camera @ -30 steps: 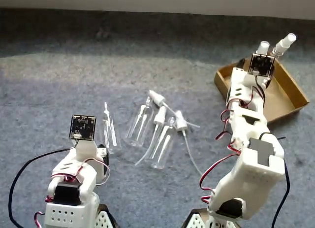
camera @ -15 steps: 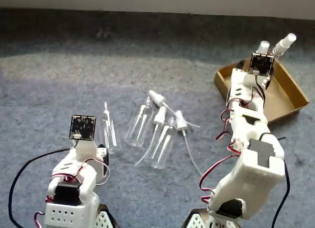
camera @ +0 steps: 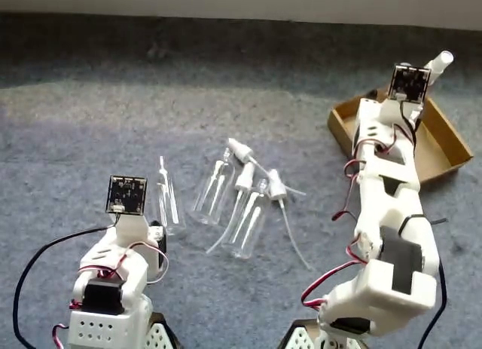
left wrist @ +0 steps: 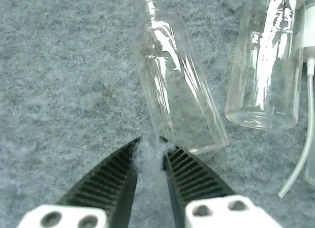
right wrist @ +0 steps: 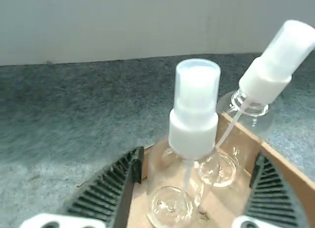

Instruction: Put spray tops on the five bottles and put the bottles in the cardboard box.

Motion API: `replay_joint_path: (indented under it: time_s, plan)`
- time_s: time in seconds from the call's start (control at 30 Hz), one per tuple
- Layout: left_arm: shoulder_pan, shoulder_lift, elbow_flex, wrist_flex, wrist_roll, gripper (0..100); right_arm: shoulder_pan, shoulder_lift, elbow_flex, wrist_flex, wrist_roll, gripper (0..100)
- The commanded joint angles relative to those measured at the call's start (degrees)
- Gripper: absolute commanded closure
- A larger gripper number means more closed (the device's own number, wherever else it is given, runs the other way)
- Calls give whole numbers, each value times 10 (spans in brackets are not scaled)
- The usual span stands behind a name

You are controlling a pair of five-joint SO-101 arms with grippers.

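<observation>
My right claw [right wrist: 189, 191] stood spread wide, one jaw on either side of a capped bottle [right wrist: 193, 134] upright in the cardboard box [right wrist: 246, 142], touching nothing. I judged that bottle delivered, with a second capped bottle [right wrist: 268, 80] leaning just beyond it. My left claw [left wrist: 150, 151] was parted a sliver and empty. It lay just short of an uncapped bottle [left wrist: 179, 90], which was likely the next to be fitted.
</observation>
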Motion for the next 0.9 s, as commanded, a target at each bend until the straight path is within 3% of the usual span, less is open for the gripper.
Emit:
replay_joint_path:
  time_s: [0.0,0.53,0.87]
  plan:
    - [-3,-7,-1,-11,4,993,5,-73,-33,93,5,695]
    - [-8,-7,-30,-3,3,994,-3,-381,-33,431,7,695]
    - [-45,-7,-63,39,3,994,-158,-508,-34,640,4,695]
